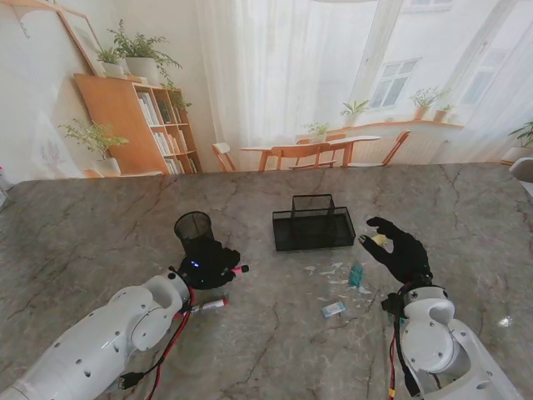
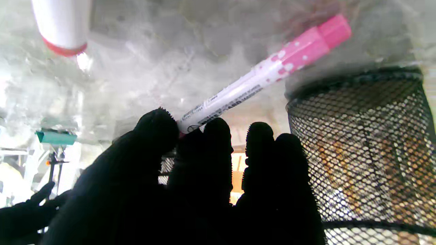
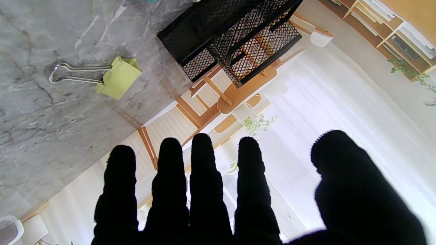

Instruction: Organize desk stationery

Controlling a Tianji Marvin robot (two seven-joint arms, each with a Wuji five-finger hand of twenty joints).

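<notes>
My left hand (image 1: 208, 262) is shut on a pink-capped white marker (image 2: 262, 73), pinched between thumb and index finger, cap end pointing away from the hand. The black mesh pen cup (image 1: 193, 227) stands just beyond that hand, close beside the marker (image 1: 236, 270); the cup (image 2: 361, 149) fills one side of the left wrist view. My right hand (image 1: 401, 252) hovers open, fingers (image 3: 202, 180) spread, holding nothing. A yellow-green binder clip (image 3: 115, 78) lies on the table under and ahead of it, seen in the stand view as a yellow clip (image 1: 380, 240) by the fingers. A black mesh desk tray (image 1: 314, 223) sits mid-table.
A second white marker with a red end (image 1: 208, 307) lies beside my left forearm. A teal binder clip (image 1: 356, 275) and a small light-blue item (image 1: 333, 309) lie scattered between the hands. The marble table (image 1: 83, 242) stretches to the left.
</notes>
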